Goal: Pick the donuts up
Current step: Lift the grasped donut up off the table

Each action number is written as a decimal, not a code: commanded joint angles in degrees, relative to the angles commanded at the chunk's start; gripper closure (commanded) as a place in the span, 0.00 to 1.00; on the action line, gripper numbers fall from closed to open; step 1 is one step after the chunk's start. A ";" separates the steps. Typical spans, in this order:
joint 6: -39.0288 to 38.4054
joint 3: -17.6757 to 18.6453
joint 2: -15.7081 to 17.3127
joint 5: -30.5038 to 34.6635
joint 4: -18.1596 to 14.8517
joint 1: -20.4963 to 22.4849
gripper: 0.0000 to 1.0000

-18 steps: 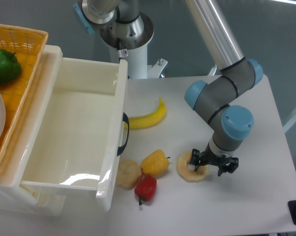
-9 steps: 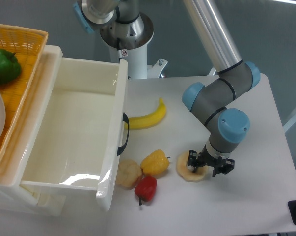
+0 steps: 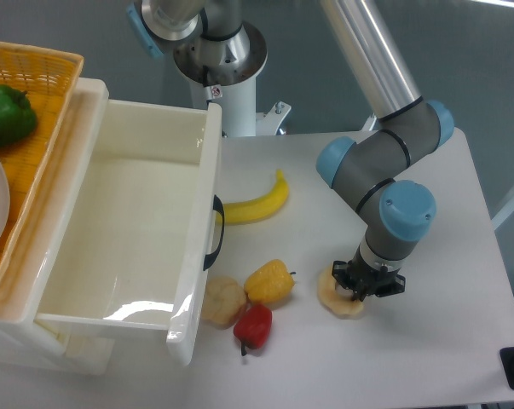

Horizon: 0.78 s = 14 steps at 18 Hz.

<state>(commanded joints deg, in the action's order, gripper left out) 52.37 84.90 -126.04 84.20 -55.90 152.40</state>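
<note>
The donut (image 3: 334, 297) is a pale yellow-beige ring lying on the white table (image 3: 444, 256), right of the yellow pepper. My gripper (image 3: 365, 288) points straight down over the donut's right side. Its black fingers stand close together on the ring's rim and cover the right part and most of the hole. The donut rests low at the table surface.
A yellow pepper (image 3: 268, 282), a red pepper (image 3: 254, 326) and a tan round lump (image 3: 222, 301) lie just left of the donut. A banana (image 3: 258, 204) lies farther back. A large white bin (image 3: 124, 230) stands at the left, with an orange basket (image 3: 26, 102) holding a green pepper (image 3: 5, 115) to the left of it.
The fingers have drawn together on the donut's right rim. The donut has shifted a little to the right and toward the front with the gripper.
</note>
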 joint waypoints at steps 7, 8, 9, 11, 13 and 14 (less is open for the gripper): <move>9.73 -2.90 1.23 4.82 -0.53 0.35 1.00; 12.37 -3.86 1.41 6.40 -1.57 0.35 1.00; 13.79 -5.61 1.41 6.59 -3.76 0.44 1.00; 15.12 -9.82 1.06 6.68 -8.07 0.53 1.00; 15.91 -12.03 0.97 6.42 -8.70 0.70 1.00; 16.96 -12.30 1.14 6.24 -8.70 1.23 1.00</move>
<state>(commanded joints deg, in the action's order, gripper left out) 69.34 72.60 -124.89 90.44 -64.60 153.63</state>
